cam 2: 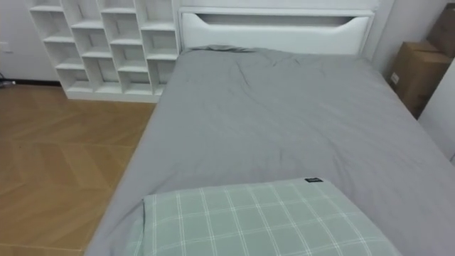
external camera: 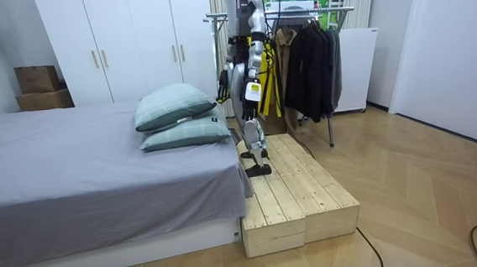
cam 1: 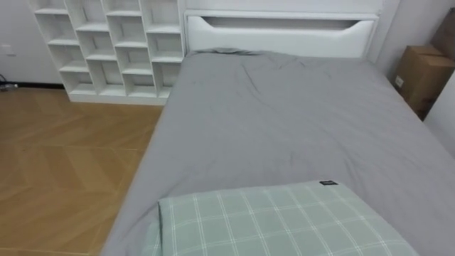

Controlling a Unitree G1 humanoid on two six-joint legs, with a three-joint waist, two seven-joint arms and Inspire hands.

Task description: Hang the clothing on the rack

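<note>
Robot stands on platform [external camera: 301, 188] at bed's [cam 1: 284, 121] pillow edge; open floor [cam 1: 64, 163] lies left. Left hand [external camera: 253, 93], right hand [external camera: 222, 89]: open and empty.

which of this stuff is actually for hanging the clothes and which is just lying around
For the job:
clothes rack, behind the robot
dark jackets hanging on it

Just there:
grey bed
checked pillow
white cube shelf
cardboard box
wooden platform under the robot
white wardrobe

Grey sheet [cam 1: 284, 114], green/wht check pillow [cam 1: 284, 220], wht shelves [cam 1: 114, 43], dk clothes [external camera: 309, 61].
</note>
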